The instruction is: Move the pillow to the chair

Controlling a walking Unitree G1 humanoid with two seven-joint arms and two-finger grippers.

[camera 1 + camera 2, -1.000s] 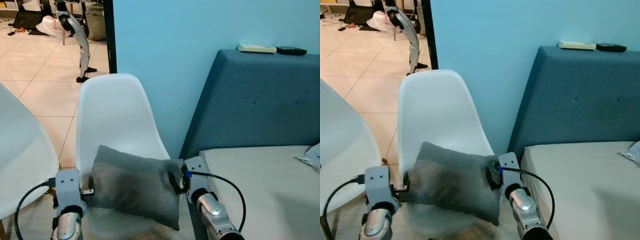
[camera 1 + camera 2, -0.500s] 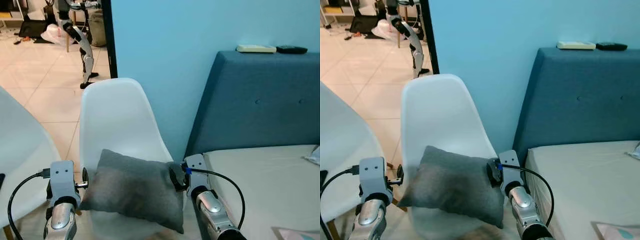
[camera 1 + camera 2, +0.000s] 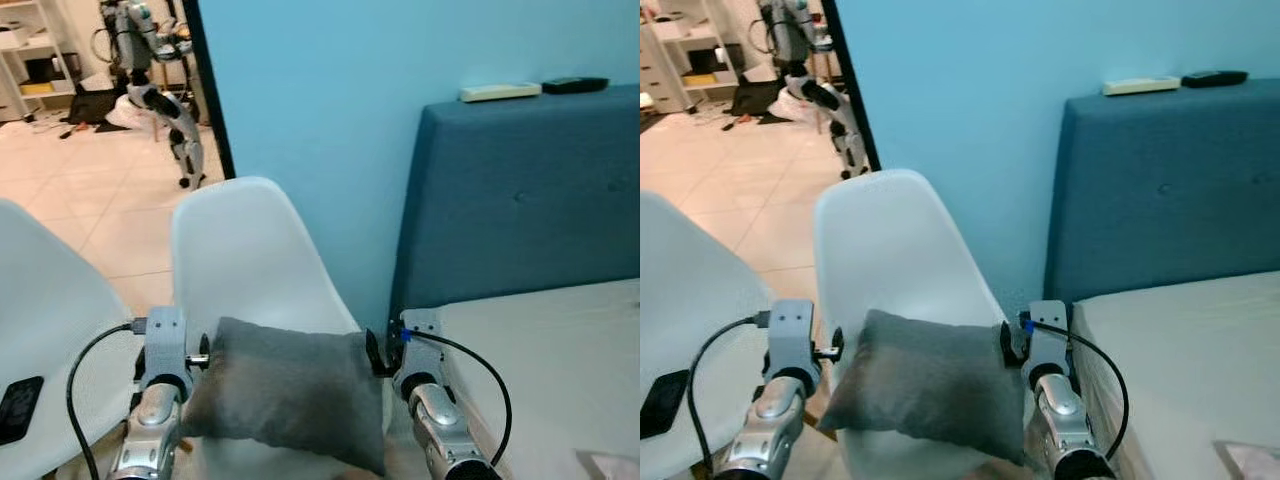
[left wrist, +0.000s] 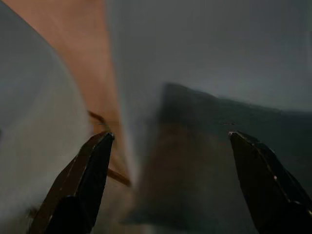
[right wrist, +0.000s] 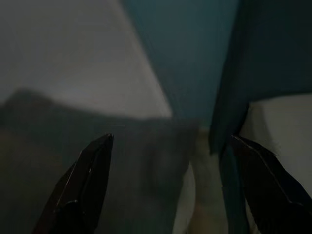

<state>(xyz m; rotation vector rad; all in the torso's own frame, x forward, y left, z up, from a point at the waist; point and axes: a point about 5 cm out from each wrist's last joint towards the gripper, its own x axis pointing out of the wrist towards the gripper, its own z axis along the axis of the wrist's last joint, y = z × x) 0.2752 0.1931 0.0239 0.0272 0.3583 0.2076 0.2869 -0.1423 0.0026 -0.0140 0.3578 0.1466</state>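
Since a second ago the whole view has shifted, so the camera has moved, and the gray pillow point(image 3: 285, 395) still sits on the chair at about the same tilt, with both hands drawn back from its ends. Largest in view, the bed point(image 3: 560, 340) with its blue headboard point(image 3: 520, 200) stands along the wall on the robot's right, two remotes point(image 3: 500, 92) lying on the headboard's top edge. Next comes the white chair point(image 3: 250, 270), its back toward the wall and its seat facing the robot, which makes it an easy place to set something down from the front; a second white chair point(image 3: 50, 320) stands on the left, with a dark phone-like thing on it. The pillow lies across the first chair's seat, leaning up against the lower backrest, its front edge hanging near or over the seat's front edge, so it looks delivered and supported by the chair rather than by the arms. Both ends were the natural places to pinch a soft, wide thing. Now the left hand point(image 4: 170, 146) is spread wide, just beside the pillow's left end, and the right hand point(image 5: 170, 146) is likewise spread, by the pillow's right end near the bed's corner; neither appears to grip anything. In my judgement the release is done and only pulling the arms clear remains.
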